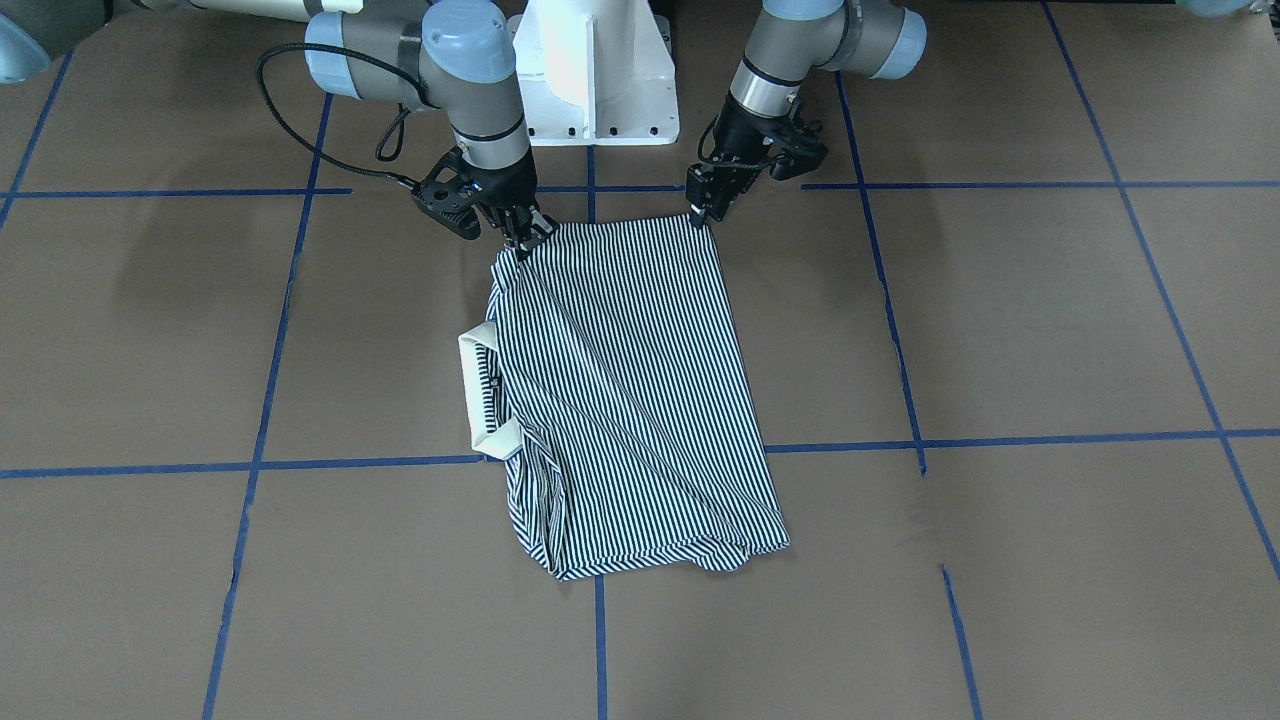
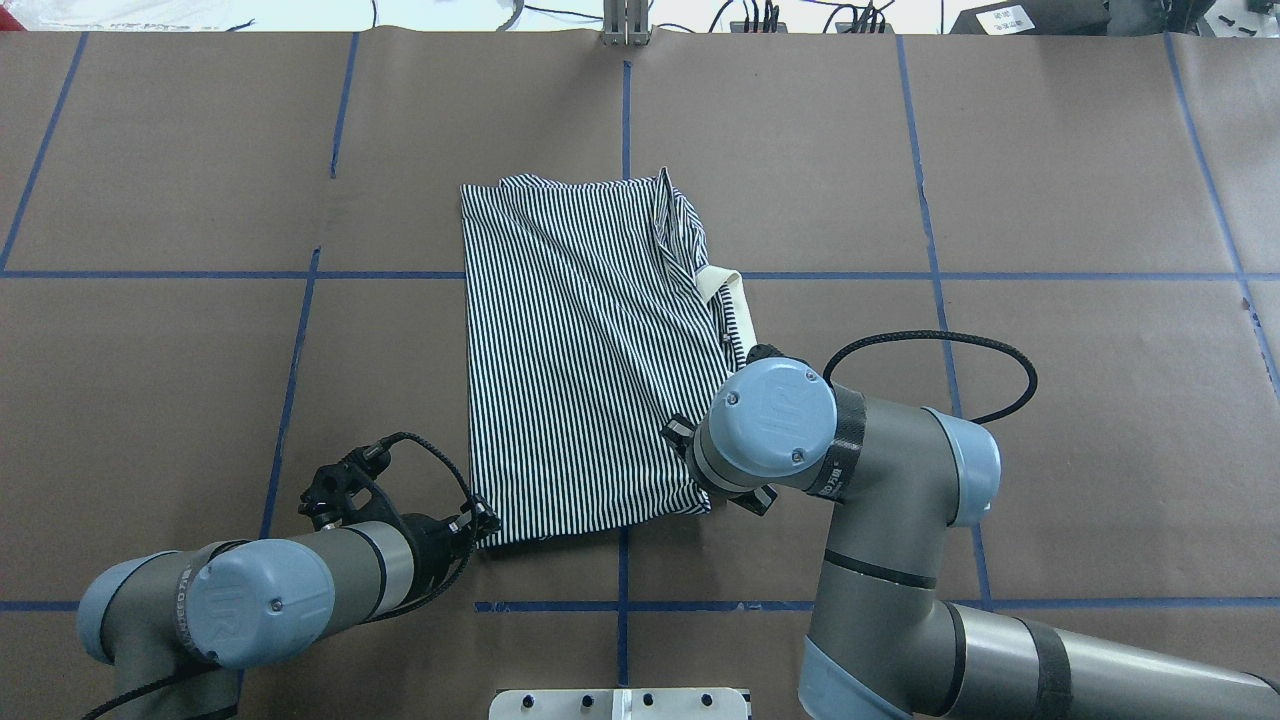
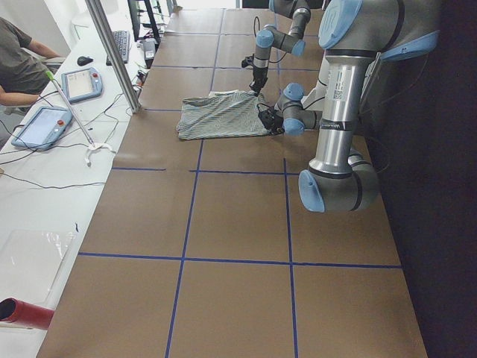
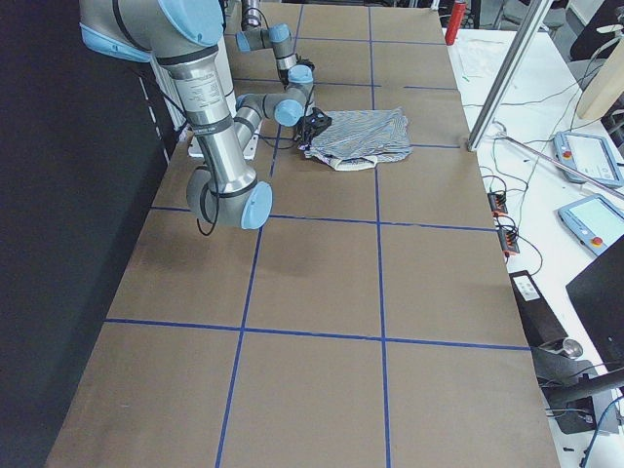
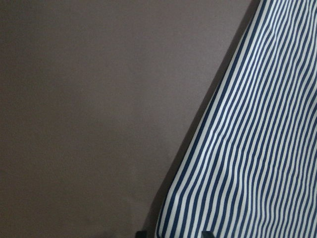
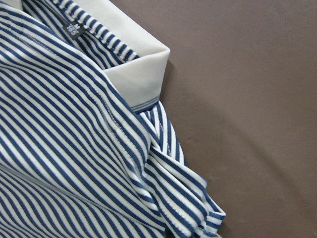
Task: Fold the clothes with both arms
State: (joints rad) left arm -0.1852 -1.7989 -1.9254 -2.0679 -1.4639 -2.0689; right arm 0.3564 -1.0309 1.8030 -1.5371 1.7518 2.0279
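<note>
Shirt (image 1: pixel 630 400) lies flat mid-desk (image 1: pixel 1000 320), and we see it already folded long and narrow, its collar (image 1: pixel 478 390) poking out. The right claw (image 1: pixel 524 238) seems clenched on one near corner. We cannot tell if the left claw (image 1: pixel 702 212) grips the other. Folding it in half looks left.

You'll see the big right arm (image 4: pixel 219 127) doubling back across the table (image 4: pixel 322 292), with the right gripper (image 4: pixel 315 125) touching the striped shirt (image 4: pixel 366 132) on its robot-side edge. The shirt's cream collar (image 4: pixel 356 164) pokes out toward the table's near end. The left arm (image 4: pixel 281 37) is behind, and your teach pendants (image 4: pixel 585 156) are just past the table's right edge.
</note>
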